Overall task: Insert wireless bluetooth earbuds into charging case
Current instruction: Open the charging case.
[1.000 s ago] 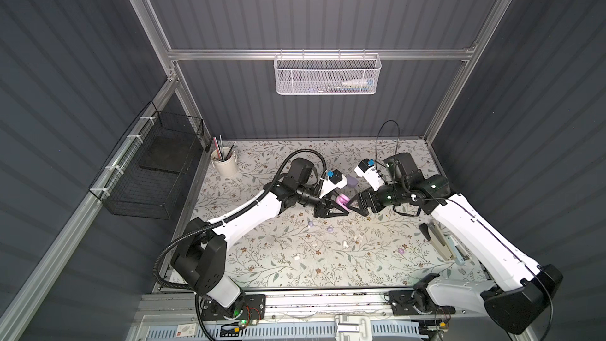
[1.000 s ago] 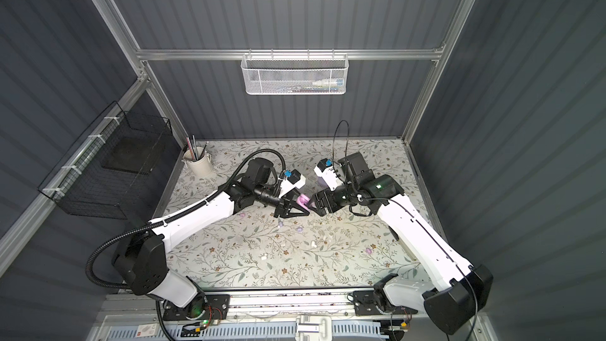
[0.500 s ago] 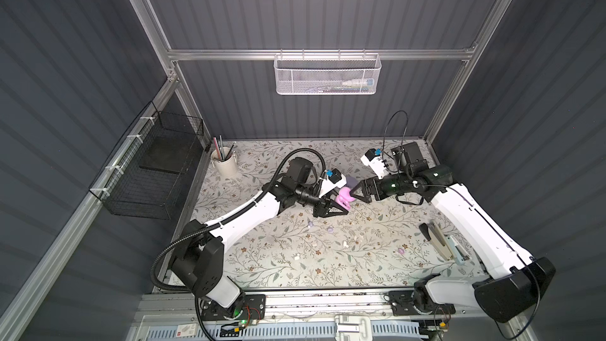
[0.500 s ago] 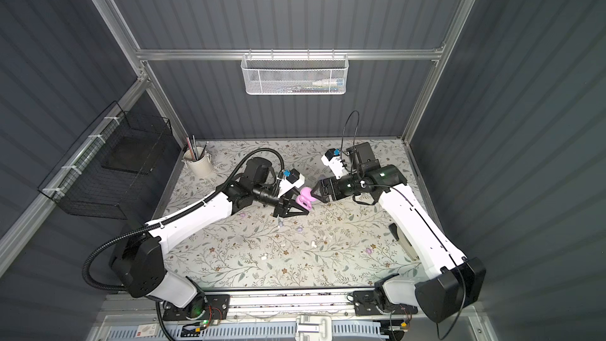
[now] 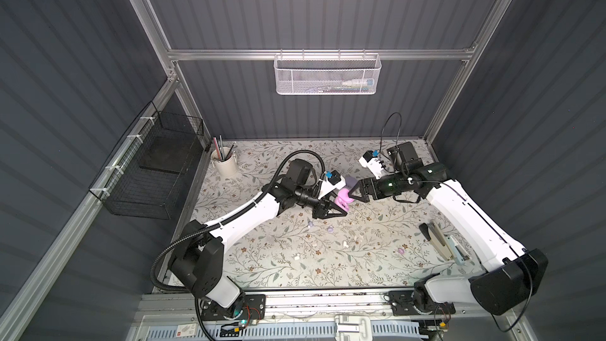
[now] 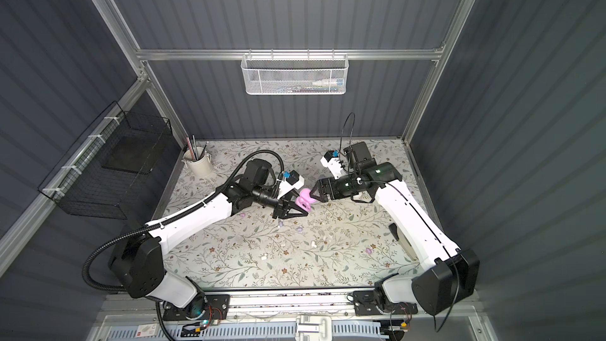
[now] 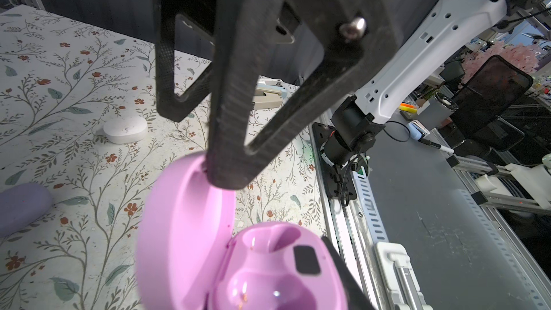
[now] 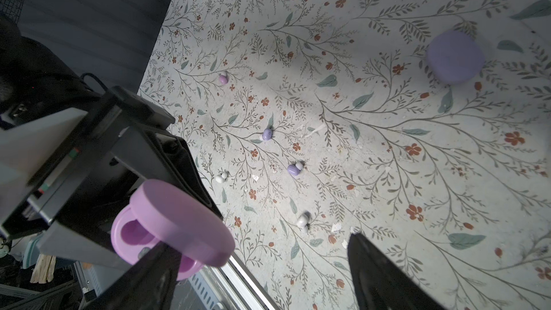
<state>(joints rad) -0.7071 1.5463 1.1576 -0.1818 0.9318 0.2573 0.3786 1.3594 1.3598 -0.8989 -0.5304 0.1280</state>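
Lid up now: a second ago the pink case (image 5: 344,196) showed only as a small speck between my two tools. Since then it has spread open, and my right arm's wrist has shifted toward the far edge. The case hangs clear of the surface (image 5: 377,277), over its middle and nearer the far edge. Its lid stands up from the base, and both hollows show in the left wrist view. My left tool (image 5: 343,205) is clamped on the base of the case. My right tool (image 5: 353,194) stands wide open; one fingertip (image 7: 226,174) presses on the inner rim of the lid, and the other finger stands well apart from it.

In a top view I count six earbuds (image 6: 299,228) lying loose on the surface, scattered from the middle toward the near edge. Two lavender ones lie just nearside of the held case and two white ones are closer to the near edge. A pinkish one is out toward the right edge, and one more lies beside my left forearm. A closed lavender case (image 5: 351,181) sits just farside of the pink one. A closed white case (image 7: 125,129) lies flat further off; I see it from the left wrist only. What looks like a beige stapler (image 5: 437,242) rests near the right edge, and a cup of pens (image 5: 225,164) stands in the far-left corner.
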